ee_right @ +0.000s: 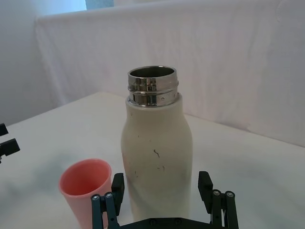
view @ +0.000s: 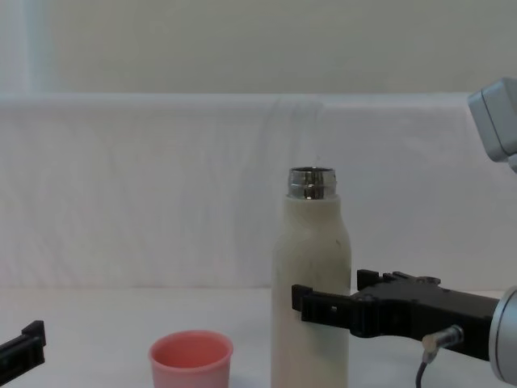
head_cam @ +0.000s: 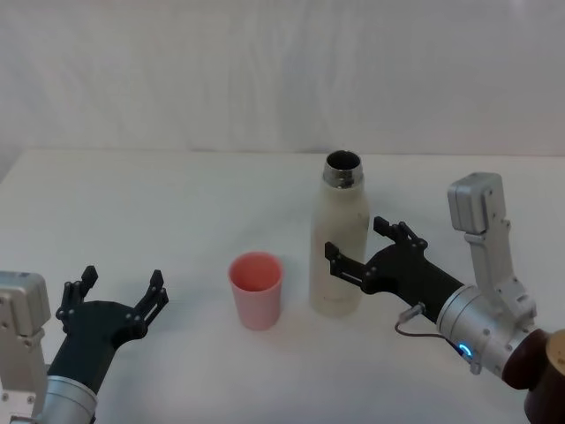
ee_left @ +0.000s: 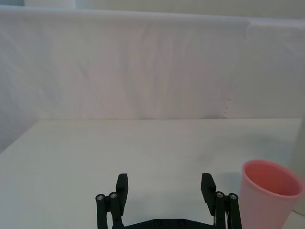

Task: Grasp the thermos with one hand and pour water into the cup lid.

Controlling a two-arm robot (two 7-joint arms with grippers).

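Observation:
The cream-white thermos (head_cam: pixel 340 243) stands upright mid-table, its steel neck uncapped. The pink cup lid (head_cam: pixel 256 289) stands just to its left, upright and apart from it. My right gripper (head_cam: pixel 357 240) is open around the thermos's lower body, one finger on each side. In the right wrist view the thermos (ee_right: pixel 157 152) stands between the fingers (ee_right: pixel 205 185) with a small gap showing, and the cup lid (ee_right: pixel 86 183) is beside it. The chest view shows the right gripper (view: pixel 335 295) level with the lower half of the thermos (view: pixel 311 259). My left gripper (head_cam: pixel 124 299) rests open at the near left.
A white table (head_cam: pixel 177 203) runs back to a white cloth backdrop (head_cam: pixel 282 79). The left wrist view has the cup lid (ee_left: pixel 269 193) to one side of the open left gripper (ee_left: pixel 164 186), with bare table ahead of it.

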